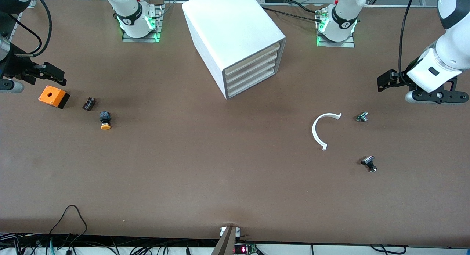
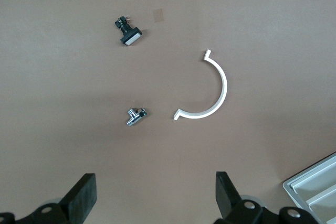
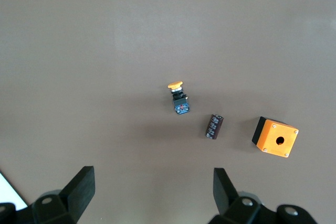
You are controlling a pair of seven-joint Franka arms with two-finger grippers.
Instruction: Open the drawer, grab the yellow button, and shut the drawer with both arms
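A: Nearest you lies a black-and-silver part (image 1: 369, 164). Where's your button?
B: Button (image 1: 105, 120) lies on the table (image 1: 205, 166) toward the right arm's end; top drawer (image 1: 252, 57) is shut.
A: Grippers?
B: Left gripper (image 2: 155, 199) and right gripper (image 3: 153, 196) hover over the table, spread wide, holding nothing.

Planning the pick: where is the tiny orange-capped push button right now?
The orange-capped push button with a black body lies on the brown table toward the right arm's end, beside the small black part.

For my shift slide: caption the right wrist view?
Open right end effector above orange-capped button, small black part and orange box.
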